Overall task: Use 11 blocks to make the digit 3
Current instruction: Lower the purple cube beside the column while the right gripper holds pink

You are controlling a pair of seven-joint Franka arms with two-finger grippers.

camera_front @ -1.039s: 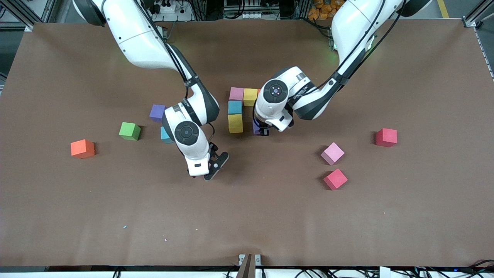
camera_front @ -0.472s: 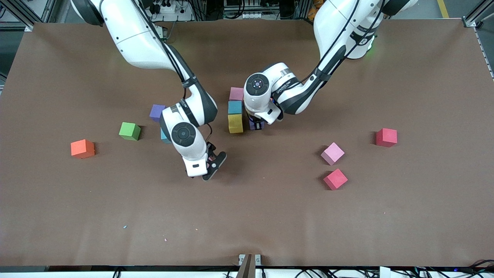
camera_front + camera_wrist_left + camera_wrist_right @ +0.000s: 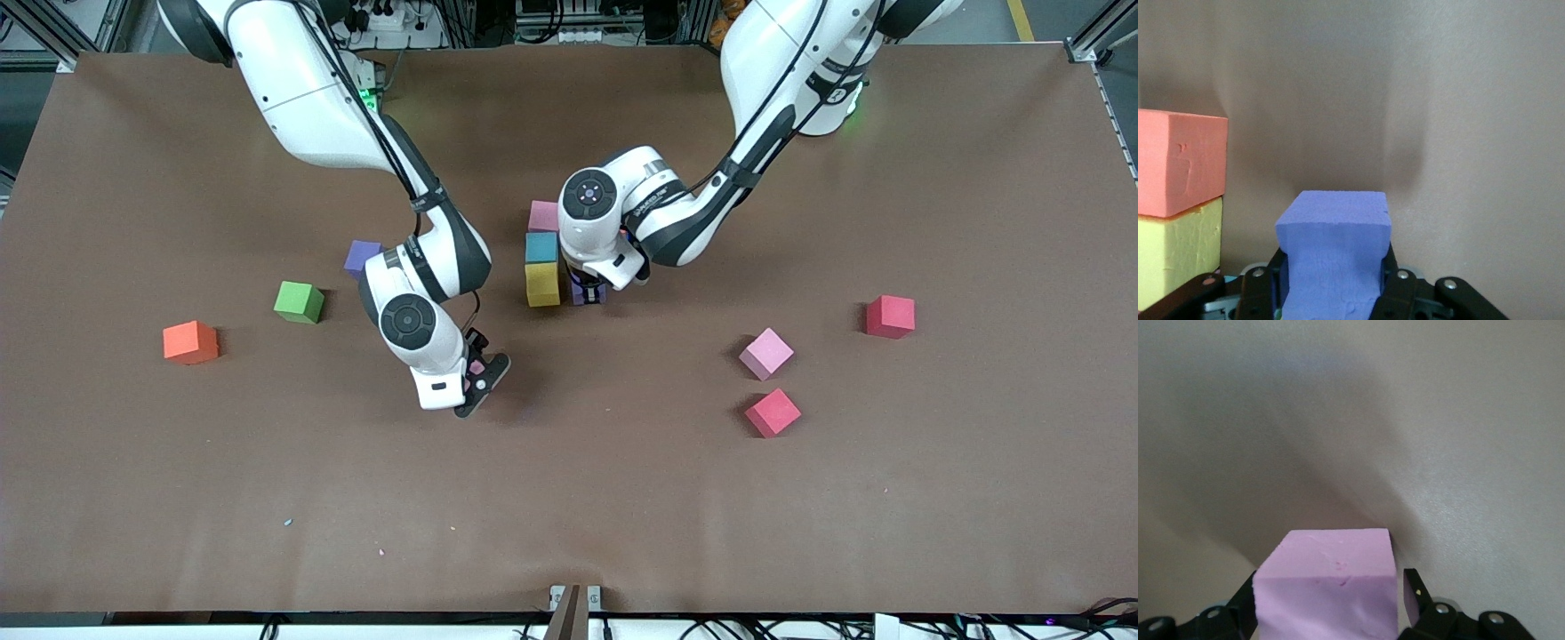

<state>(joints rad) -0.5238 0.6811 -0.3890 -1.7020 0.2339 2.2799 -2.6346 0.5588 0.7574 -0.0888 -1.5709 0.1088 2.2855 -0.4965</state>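
You see left gripper (image 3: pixel 589 293) clamped on purple block (image 3: pixel 1335 257), down beside yellow block (image 3: pixel 542 284) of partial digit 3 (image 3: pixel 543 253). Right gripper (image 3: pixel 476 378) straddles pink block (image 3: pixel 1331 590) on tabletop (image 3: pixel 569 498), grip uncertain.

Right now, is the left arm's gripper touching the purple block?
Touching. In the left wrist view the left gripper has its jaws pressed against both sides of the purple block, with no gap showing.

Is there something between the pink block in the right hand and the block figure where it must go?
Nothing visible. The right hand has the pink block between its fingers; the table from there to the figure shows bare.
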